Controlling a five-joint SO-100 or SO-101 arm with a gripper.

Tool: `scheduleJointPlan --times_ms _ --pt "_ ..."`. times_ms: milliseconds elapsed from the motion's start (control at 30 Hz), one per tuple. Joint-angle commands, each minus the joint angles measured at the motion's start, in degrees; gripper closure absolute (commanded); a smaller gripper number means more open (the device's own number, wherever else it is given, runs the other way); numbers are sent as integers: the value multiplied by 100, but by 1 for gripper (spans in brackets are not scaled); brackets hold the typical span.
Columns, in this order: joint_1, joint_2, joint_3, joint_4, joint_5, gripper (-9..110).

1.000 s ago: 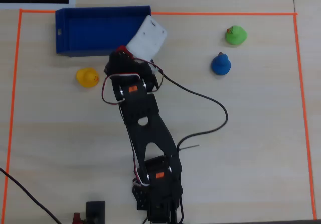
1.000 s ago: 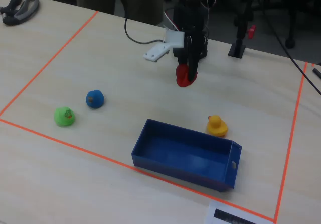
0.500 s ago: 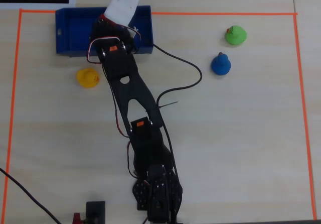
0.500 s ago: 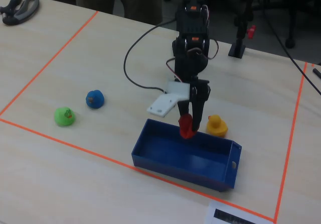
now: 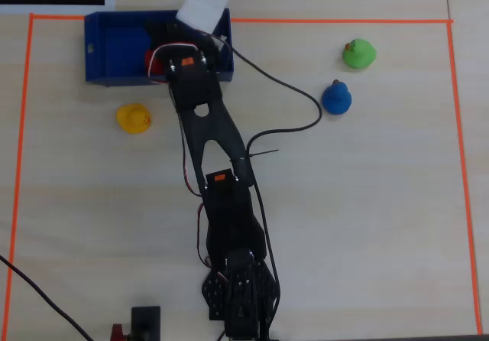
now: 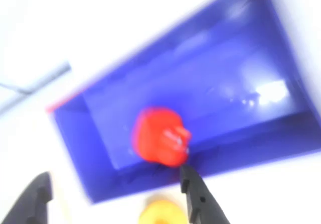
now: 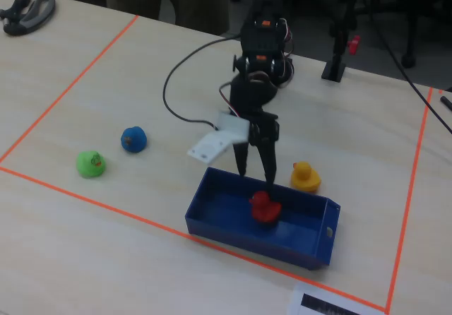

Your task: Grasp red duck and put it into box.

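The red duck point(image 7: 265, 207) rests on the floor of the dark-blue box point(image 7: 212, 229), near the wall closest to the arm. My gripper point(image 7: 256, 178) hangs open just above it, with both fingers spread and nothing between them. In the wrist view, the red duck point(image 6: 160, 136) lies inside the box point(image 6: 220, 73), beyond the gripper point(image 6: 114, 176). From overhead, only a strip of the red duck point(image 5: 151, 59) shows in the box point(image 5: 95, 76) beside the arm.
A yellow duck point(image 7: 305, 176) sits on the table just outside the box, close to the gripper. A blue duck point(image 7: 133, 138) and a green duck point(image 7: 91, 164) lie off to the left in the fixed view. Orange tape point(image 7: 106, 202) frames the work area.
The gripper carried the red duck from mid-table over the box, then opened. The duck has dropped from the jaws onto the box floor.
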Motion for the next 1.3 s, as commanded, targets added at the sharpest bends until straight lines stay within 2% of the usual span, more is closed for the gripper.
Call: scheduleJointPlan --times_ms 0,100,200,367,533,667,933,1100,1267 --pt "404 1266 -835 562 -387 65" --pt "677 2276 -853 1248 -439 65" --pt "1055 3964 44 1406 -475 63" --pt "1529 7031 2900 853 -1318 63" --pt "1494 10055 6943 729 -1846 63" --pt "1556 11628 9149 633 -1934 64" --pt "1679 12656 12463 220 -2039 64" --pt "1635 12674 13219 589 -2373 67" --pt "1731 12683 13491 694 -2531 78"
